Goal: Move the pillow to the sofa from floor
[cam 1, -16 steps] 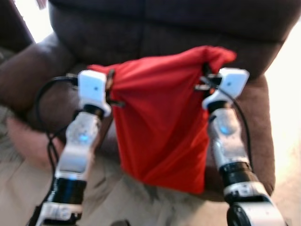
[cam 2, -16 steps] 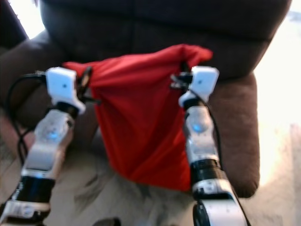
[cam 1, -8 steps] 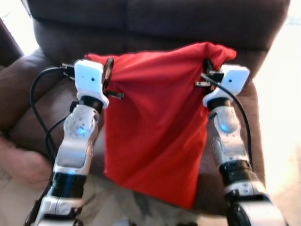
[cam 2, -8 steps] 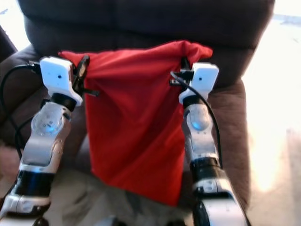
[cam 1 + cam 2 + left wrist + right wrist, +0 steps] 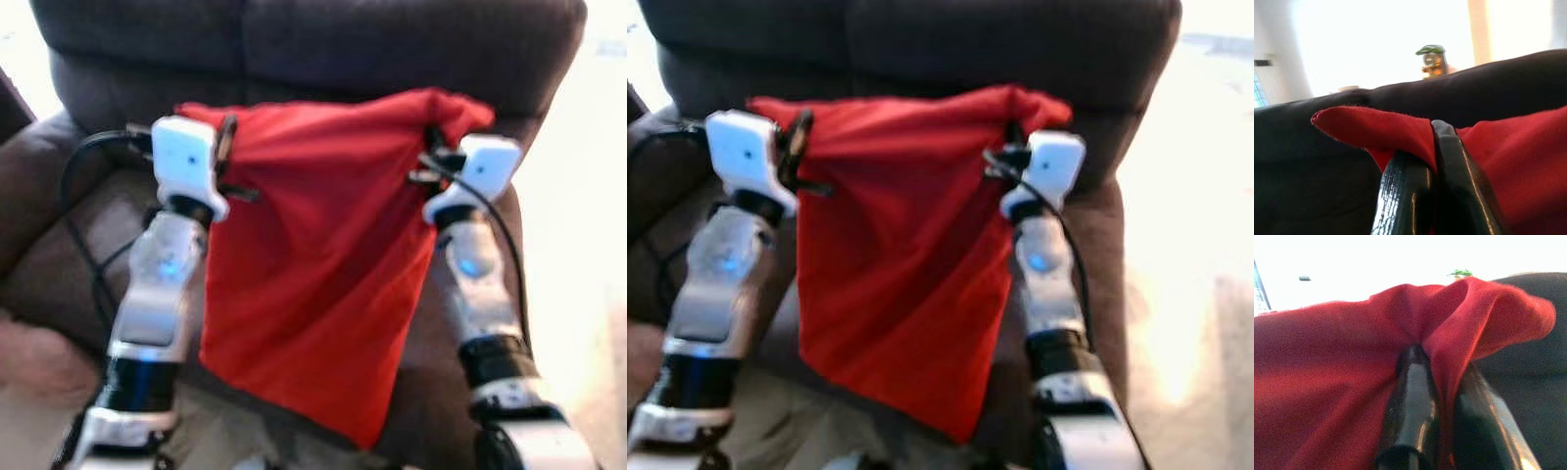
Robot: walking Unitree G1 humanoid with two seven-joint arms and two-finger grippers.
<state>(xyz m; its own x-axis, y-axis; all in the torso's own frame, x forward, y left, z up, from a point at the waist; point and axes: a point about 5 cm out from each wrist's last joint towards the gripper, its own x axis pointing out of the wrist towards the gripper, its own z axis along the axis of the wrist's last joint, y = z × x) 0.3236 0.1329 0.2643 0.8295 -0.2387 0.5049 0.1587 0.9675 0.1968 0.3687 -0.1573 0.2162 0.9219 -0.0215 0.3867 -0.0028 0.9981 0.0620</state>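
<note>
Above the dark brown sofa (image 5: 294,49) seat, a limp red fabric pillow (image 5: 313,264) hangs

Left gripper (image 5: 227,162) and right gripper (image 5: 431,157) each pinch a top corner; the sofa has drawn nearer, so release looks close

Both head views are soft with motion blur; edges of the 2 silver arms and the limp red fabric pillow (image 5: 313,264) smear slightly. Strong daylight washes in from the right side, bleaching the pale floor (image 5: 1185,294) to near white, and another bright patch glares at the upper left corner. The dark brown upholstered sofa (image 5: 323,44) stays dim and low in contrast. In both wrist views the background beyond the sofa back is blown out to white, the small green-topped object (image 5: 1432,58) is hazy, and the close black fingers (image 5: 1410,411) are out of focus, with glossy highlights.
</note>
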